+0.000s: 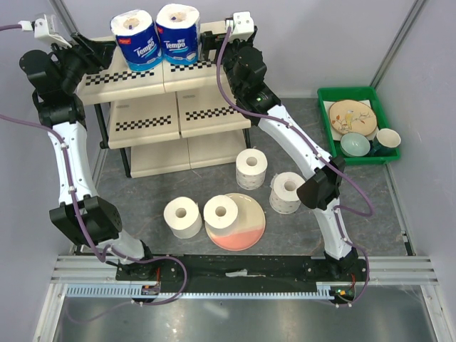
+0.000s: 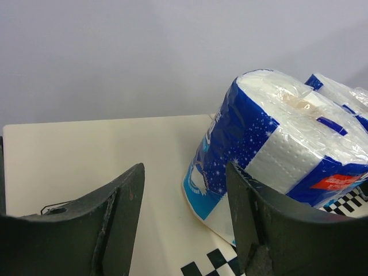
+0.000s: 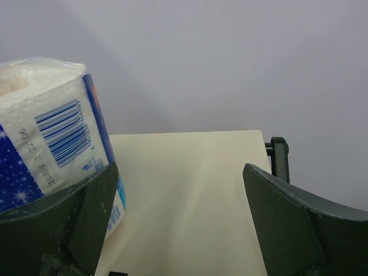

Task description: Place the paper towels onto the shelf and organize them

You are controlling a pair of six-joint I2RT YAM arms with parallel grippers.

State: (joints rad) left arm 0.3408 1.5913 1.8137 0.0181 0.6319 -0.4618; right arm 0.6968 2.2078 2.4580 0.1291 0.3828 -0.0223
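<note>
Two blue "Tempo" wrapped paper towels (image 1: 135, 39) (image 1: 178, 32) stand side by side on the top tier of the shelf (image 1: 128, 84). Four unwrapped white rolls stand on the floor in front: two (image 1: 251, 168) (image 1: 286, 192) at the right, one (image 1: 183, 217) at the left, and one (image 1: 221, 211) on a pink-and-cream plate (image 1: 246, 228). My left gripper (image 1: 96, 53) (image 2: 184, 172) is open and empty beside the left wrapped roll (image 2: 270, 132). My right gripper (image 1: 214, 46) (image 3: 179, 172) is open and empty beside the right wrapped roll (image 3: 52, 138), over the top panel (image 3: 190, 190).
A green tray (image 1: 349, 90) with a plate, a bowl and a cup stands at the far right. The shelf's middle (image 1: 149, 114) and bottom (image 1: 160, 157) tiers hold nothing. Grey walls close in at both sides.
</note>
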